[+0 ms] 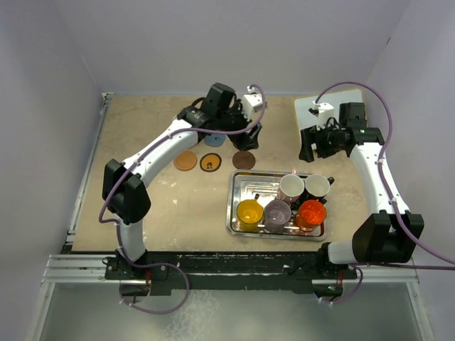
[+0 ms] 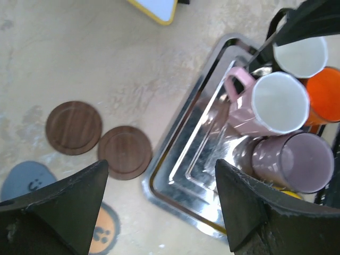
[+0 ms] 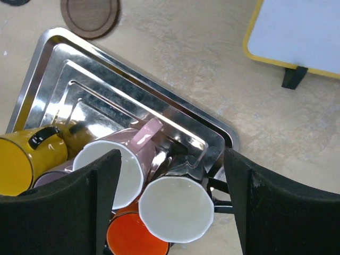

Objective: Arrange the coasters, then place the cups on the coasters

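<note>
Five cups crowd the front and right side of the steel tray [image 1: 239,206]: pinkish-white [image 1: 291,187], black with a white inside [image 1: 317,186], yellow-orange [image 1: 250,212], greyish-purple [image 1: 277,213] and orange-red [image 1: 311,212]. Behind the tray lie an orange-brown coaster [image 1: 185,160], an orange black-rimmed coaster [image 1: 210,163], a dark brown coaster [image 1: 244,160] and a blue coaster [image 1: 213,140]. The left wrist view shows two dark brown coasters [image 2: 73,127] [image 2: 125,152] side by side. My left gripper [image 1: 244,140] [image 2: 162,207] hovers open above them, holding nothing. My right gripper [image 1: 313,150] [image 3: 172,204] hangs open above the black cup [image 3: 178,210].
A white board with a yellow rim [image 1: 334,106] [image 3: 297,32] lies at the back right, behind the right arm. The tray's back left corner holds no cups. Walls close in the table at the back and on both sides.
</note>
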`<state>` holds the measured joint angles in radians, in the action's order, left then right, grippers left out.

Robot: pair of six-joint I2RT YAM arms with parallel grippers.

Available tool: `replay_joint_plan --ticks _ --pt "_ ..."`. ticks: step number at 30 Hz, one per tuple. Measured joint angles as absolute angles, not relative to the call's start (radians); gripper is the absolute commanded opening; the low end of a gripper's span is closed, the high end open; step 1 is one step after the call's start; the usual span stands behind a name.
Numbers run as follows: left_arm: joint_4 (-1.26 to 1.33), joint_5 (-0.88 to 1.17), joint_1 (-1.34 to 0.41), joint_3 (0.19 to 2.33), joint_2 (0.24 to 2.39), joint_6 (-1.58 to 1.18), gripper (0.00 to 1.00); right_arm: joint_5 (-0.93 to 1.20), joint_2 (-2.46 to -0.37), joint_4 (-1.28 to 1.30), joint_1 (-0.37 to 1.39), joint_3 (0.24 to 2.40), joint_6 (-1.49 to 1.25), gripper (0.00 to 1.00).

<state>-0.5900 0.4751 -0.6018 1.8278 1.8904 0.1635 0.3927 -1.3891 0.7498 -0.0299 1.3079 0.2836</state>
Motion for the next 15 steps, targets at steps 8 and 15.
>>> replay_joint_plan --ticks 8,15 --pt "-0.562 0.335 -0.757 1.929 1.971 0.012 0.78 0.259 -1.389 0.720 -0.096 1.309 0.196 0.80" --pt "-0.574 0.262 -0.869 1.985 2.084 -0.060 0.76 0.189 -1.388 0.704 -0.133 1.309 0.163 0.80"
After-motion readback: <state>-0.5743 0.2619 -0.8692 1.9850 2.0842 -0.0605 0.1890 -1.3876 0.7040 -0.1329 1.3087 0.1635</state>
